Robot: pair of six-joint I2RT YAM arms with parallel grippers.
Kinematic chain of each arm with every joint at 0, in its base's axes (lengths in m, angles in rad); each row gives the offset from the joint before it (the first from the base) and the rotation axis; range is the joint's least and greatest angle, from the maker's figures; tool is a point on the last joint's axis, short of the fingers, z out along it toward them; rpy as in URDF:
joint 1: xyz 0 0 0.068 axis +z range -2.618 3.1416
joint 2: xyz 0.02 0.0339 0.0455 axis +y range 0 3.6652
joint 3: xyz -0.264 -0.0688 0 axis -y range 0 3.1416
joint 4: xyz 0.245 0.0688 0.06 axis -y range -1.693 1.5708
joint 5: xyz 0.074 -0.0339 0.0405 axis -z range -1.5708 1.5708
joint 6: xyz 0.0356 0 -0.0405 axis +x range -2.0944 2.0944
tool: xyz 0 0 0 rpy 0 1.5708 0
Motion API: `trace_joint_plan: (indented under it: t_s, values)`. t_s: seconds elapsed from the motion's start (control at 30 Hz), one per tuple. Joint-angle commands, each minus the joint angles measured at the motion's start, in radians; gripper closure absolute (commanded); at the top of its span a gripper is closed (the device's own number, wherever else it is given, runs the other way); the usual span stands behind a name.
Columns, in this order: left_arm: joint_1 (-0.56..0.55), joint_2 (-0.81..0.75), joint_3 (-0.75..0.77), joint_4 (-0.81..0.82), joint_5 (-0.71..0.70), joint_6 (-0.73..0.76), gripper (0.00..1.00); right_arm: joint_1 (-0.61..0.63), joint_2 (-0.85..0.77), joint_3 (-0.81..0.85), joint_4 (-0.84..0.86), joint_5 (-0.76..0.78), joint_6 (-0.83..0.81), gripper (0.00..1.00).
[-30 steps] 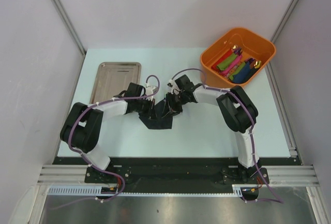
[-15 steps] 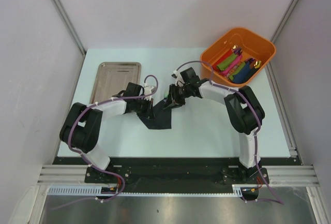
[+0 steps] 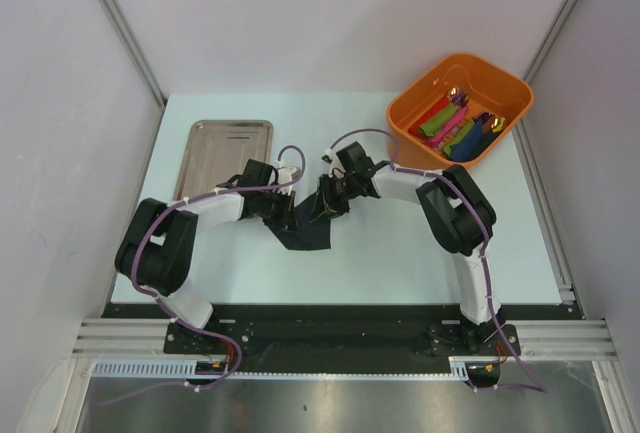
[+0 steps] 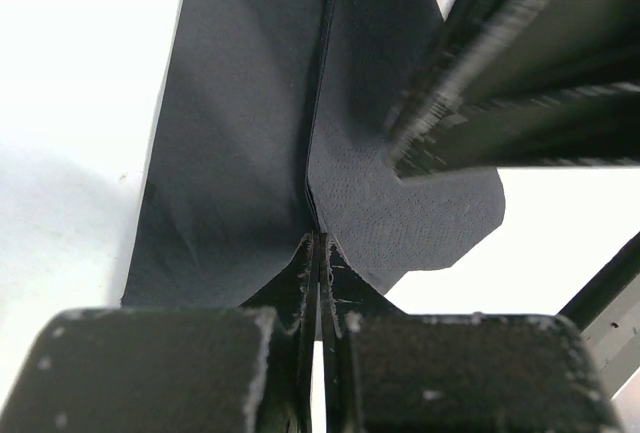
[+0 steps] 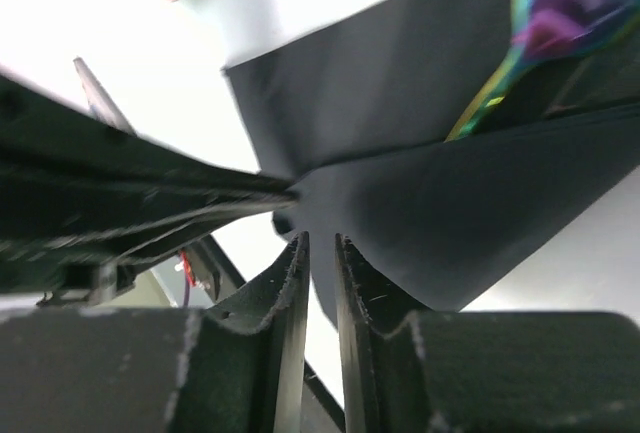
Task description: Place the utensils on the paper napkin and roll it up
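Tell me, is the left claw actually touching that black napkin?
Touching. The left wrist view shows the left gripper pinched shut on a raised fold of the paper napkin.

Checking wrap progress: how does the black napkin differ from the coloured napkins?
The black napkin is loosely folded on the table; the coloured napkins are tight rolls in the orange bin. The black napkin is single and dark; the coloured napkins are several and bright. Both hold cutlery.
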Motion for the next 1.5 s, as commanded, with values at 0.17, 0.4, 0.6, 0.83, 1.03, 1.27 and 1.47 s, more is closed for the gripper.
trace_joint_plan:
  t_s: [0.17, 0.4, 0.6, 0.83, 1.03, 1.27, 1.47]
  values:
    - [0.021, -0.036, 0.007, 0.01, 0.0, 0.031, 1.0, 0.007, 0.058, 0.022, 0.076, 0.062, 0.014, 0.84]
    - [0.065, -0.094, -0.034, 0.072, 0.114, -0.012, 0.79, 0.007, 0.101, 0.005, 0.038, 0.111, 0.008, 0.88]
    - [0.064, -0.232, -0.087, 0.173, 0.195, -0.076, 0.68, 0.007, 0.115, -0.003, 0.007, 0.139, 0.004, 0.93]
    - [-0.008, -0.137, -0.09, 0.245, 0.229, -0.193, 0.74, 0.0, 0.126, -0.01, 0.017, 0.114, 0.029, 0.98]
    - [-0.019, -0.019, -0.073, 0.297, 0.206, -0.259, 0.84, -0.004, 0.112, -0.023, 0.033, 0.108, 0.043, 0.99]
    - [-0.027, 0.09, -0.022, 0.257, 0.194, -0.257, 0.9, -0.007, 0.09, -0.035, 0.056, 0.087, 0.051, 0.98]
    - [0.027, 0.208, 0.005, 0.148, 0.192, -0.24, 1.0, -0.015, 0.028, 0.0, 0.065, 0.062, 0.032, 0.96]
